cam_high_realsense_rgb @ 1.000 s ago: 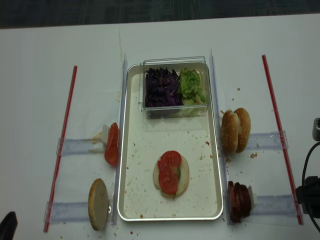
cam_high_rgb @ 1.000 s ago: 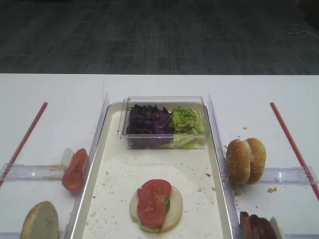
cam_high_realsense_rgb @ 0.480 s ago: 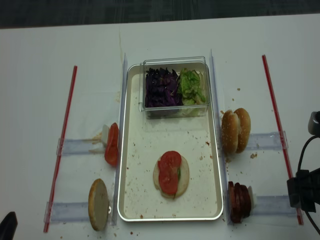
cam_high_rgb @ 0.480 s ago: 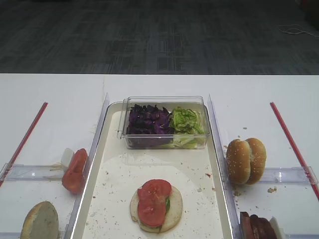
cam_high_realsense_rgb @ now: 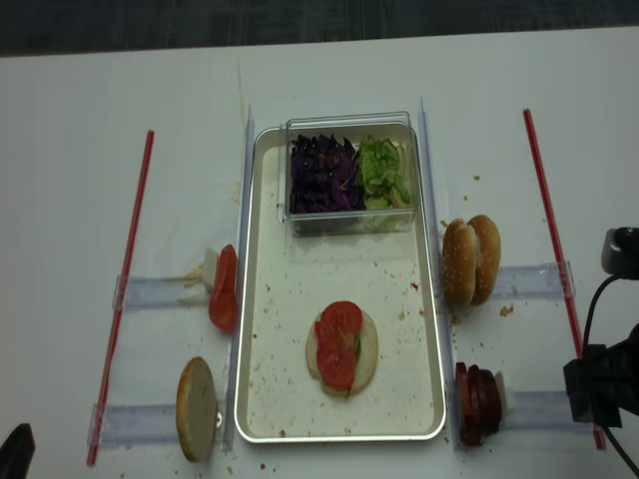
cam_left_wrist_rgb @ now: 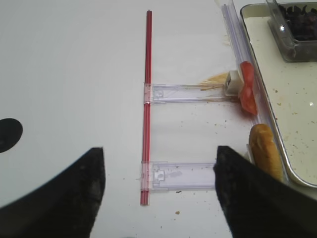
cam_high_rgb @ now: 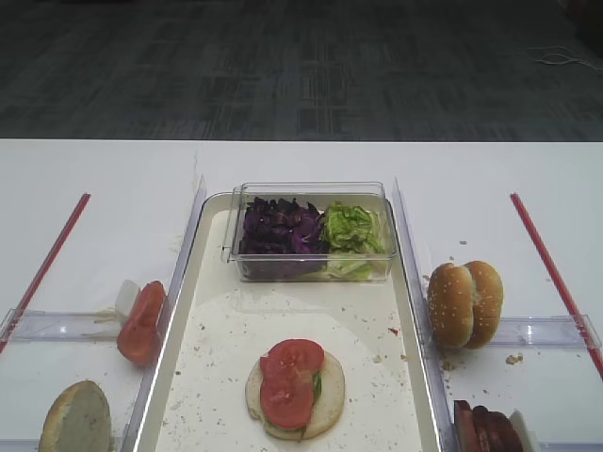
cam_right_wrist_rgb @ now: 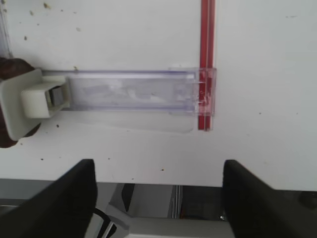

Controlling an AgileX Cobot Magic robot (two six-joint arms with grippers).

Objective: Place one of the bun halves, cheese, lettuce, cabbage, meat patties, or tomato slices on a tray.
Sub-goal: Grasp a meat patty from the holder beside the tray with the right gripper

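A pale bun half topped with two tomato slices lies on the cream tray. A clear box on the tray holds cabbage and lettuce. Sesame bun halves and meat patties stand right of the tray. Left of it are another tomato slice and a bun half. My right gripper is open and empty over the table's front edge, right of the patties. The left gripper is open and empty. Cheese is out of view.
Clear plastic rails and red strips flank the tray. A white holder block props the patties on one rail. The right arm's dark body hangs over the table's right front corner. Crumbs speckle the tray.
The right arm has come further into the overhead view from the right, toward the patties. The food and the left arm have not moved.
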